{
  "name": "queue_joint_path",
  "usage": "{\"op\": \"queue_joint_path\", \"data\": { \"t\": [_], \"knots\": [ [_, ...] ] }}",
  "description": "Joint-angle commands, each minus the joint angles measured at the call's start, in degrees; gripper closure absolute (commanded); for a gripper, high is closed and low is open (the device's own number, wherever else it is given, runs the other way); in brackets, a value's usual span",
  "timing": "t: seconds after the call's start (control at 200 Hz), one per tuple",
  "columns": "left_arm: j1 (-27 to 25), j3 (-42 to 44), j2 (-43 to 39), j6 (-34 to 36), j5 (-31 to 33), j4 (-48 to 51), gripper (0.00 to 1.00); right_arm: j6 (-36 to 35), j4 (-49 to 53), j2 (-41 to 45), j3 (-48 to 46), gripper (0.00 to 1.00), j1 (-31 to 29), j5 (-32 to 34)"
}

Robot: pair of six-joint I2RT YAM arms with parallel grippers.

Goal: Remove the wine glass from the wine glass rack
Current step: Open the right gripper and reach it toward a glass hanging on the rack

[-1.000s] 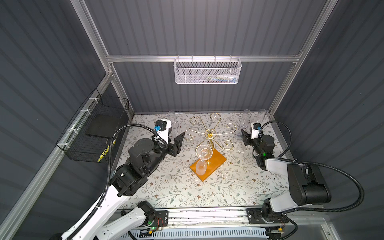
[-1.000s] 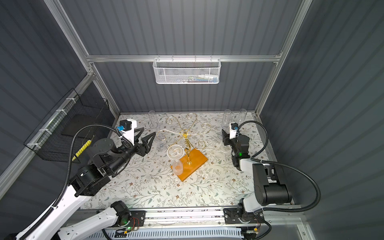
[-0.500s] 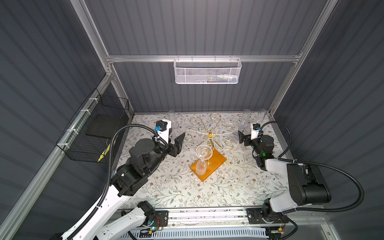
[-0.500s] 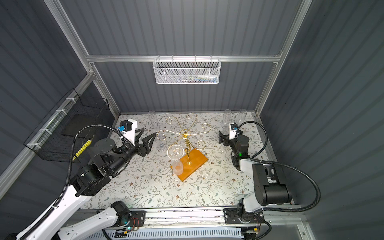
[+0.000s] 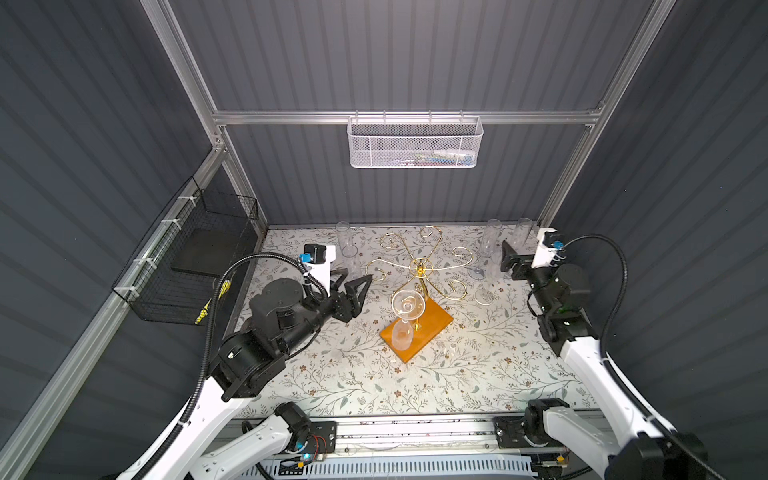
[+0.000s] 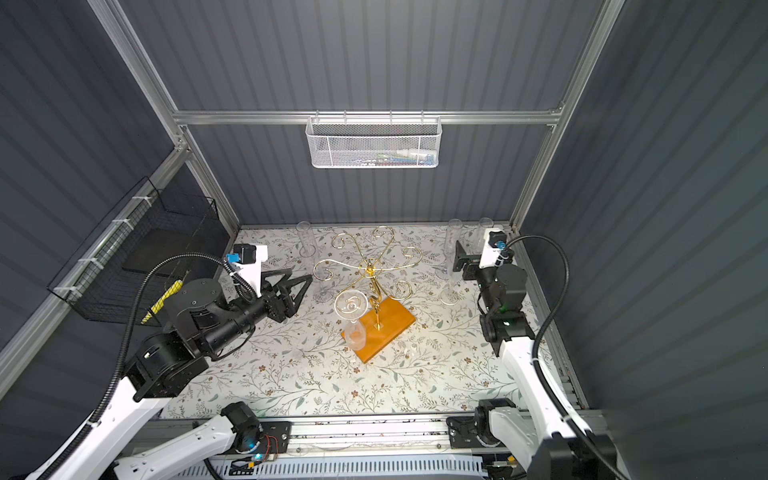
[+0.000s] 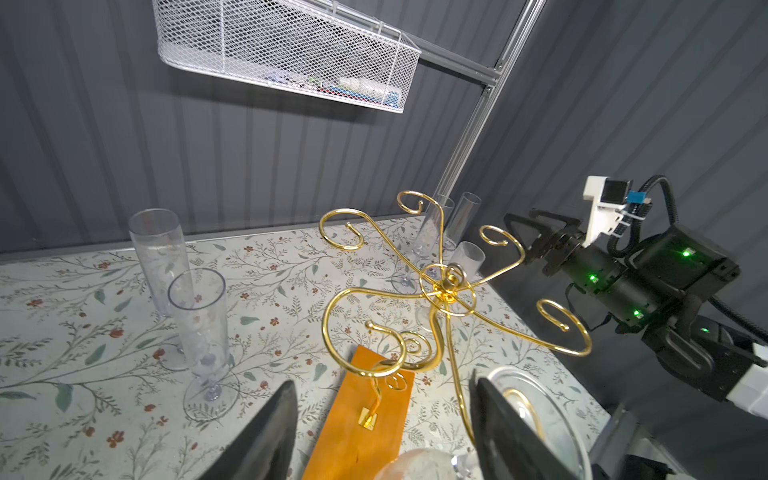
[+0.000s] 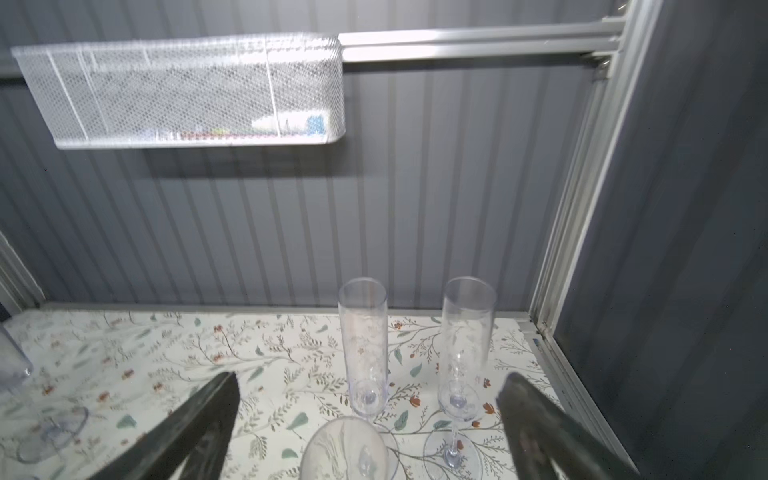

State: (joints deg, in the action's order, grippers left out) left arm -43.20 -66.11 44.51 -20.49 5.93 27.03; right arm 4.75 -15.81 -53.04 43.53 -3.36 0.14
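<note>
right pincer (image 5: 509, 262) just sprang wide open and empty by the flutes (image 5: 491, 235) at the back of the worktop (image 5: 332, 374), so with the left pincer (image 5: 356, 276) half-open, empty, near the wine glass rack (image 5: 420, 266), the upside-down wine glass (image 5: 403, 328) hanging there looks next.

my two arms, white link shells (image 5: 588, 363), black joint housings (image 5: 278, 303), black corrugated cable (image 5: 266, 256) on each, white wrist-cam mount (image 5: 323, 268), blue connector (image 5: 305, 258), left gripper (image 5: 355, 277) black truss-frame, green LEDs (image 7: 685, 252) on right wrist

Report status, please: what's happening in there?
Left gripper open, empty, beside wine glass rack. Right gripper open, empty, by flutes. Wine glass hangs upside down, untouched. Scroll arm crowds left gripper.
</note>
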Motion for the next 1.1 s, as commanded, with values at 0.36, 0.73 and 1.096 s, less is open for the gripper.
{"op": "queue_joint_path", "data": {
  "t": [0.36, 0.73, 1.096],
  "knots": [
    [-0.23, 5.02, -7.47, -5.21, 5.71, -3.18, 0.3, 41.38, 43.93, 17.04, 14.3, 0.04, -4.2, -26.99],
    [-0.27, 6.65, -8.17, -5.05, 9.79, -3.94, 0.29, 58.3, 48.03, 19.57, 15.19, 0.34, -30.61, -15.8],
    [-0.3, 6.63, -8.15, -3.24, 11.17, -4.02, 0.28, 59.16, 35.83, 6.67, 15.35, 0.34, -56.76, 0.6]
  ]
}}
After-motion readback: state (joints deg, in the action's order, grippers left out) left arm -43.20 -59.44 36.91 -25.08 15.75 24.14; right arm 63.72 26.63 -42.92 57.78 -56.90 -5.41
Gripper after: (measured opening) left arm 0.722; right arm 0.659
